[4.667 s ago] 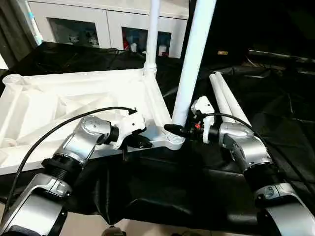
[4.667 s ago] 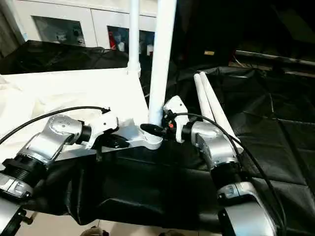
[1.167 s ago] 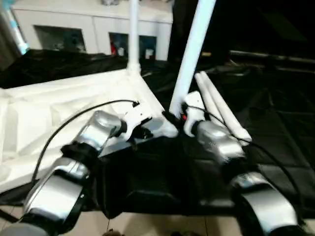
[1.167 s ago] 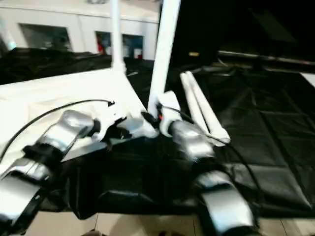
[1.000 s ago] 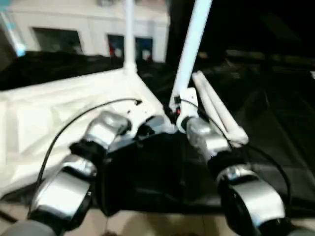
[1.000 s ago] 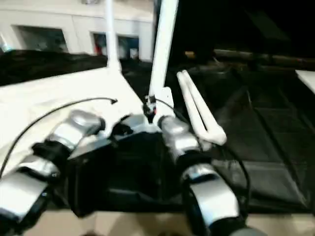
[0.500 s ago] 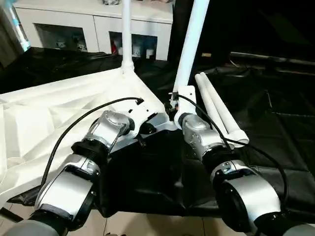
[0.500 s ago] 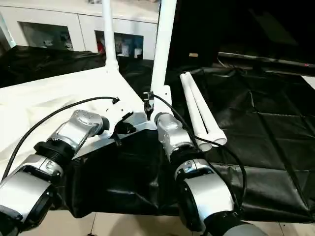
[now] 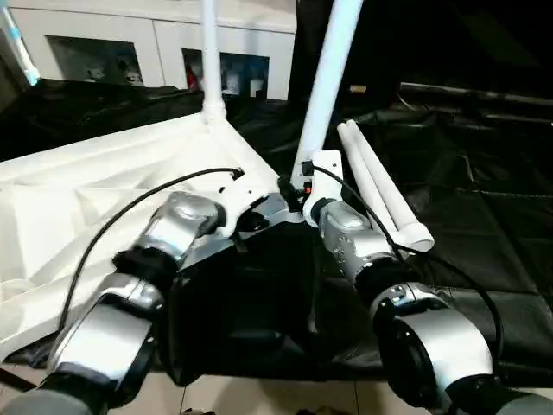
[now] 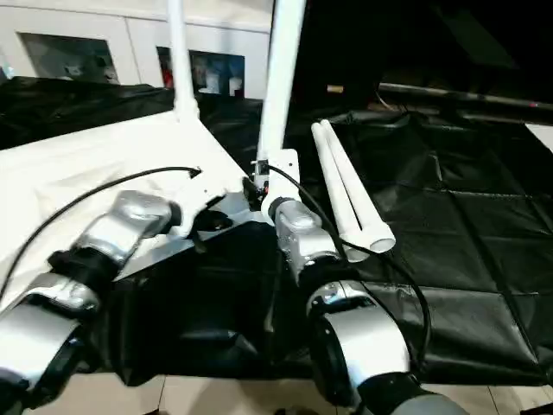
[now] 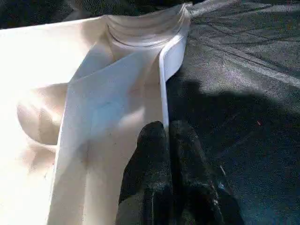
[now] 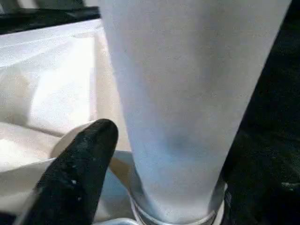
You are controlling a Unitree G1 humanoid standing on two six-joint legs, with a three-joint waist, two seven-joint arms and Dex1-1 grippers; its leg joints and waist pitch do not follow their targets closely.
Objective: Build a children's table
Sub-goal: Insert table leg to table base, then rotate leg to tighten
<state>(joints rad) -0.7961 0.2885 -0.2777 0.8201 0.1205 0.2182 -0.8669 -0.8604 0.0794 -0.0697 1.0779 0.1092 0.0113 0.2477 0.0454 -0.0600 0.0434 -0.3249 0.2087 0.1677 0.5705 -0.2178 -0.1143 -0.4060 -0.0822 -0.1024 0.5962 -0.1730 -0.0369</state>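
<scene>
Left eye view showed the upturned tabletop [image 9: 78, 186] across the left half, two legs standing in its corner sockets. Left gripper [image 11: 168, 136], fingers together, rested against the tabletop's rim; right gripper [image 12: 154, 154] stood apart around the nearer leg [image 9: 324, 78] at centre.

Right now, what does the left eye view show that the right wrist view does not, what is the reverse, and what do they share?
Left eye view: two loose legs lying on the black cloth, a far leg standing at the far corner, and the cabinet.
Right wrist view: the near leg's base in its socket, close up, with a black finger of the right hand beside it.
Both: the near leg and the tabletop.
</scene>
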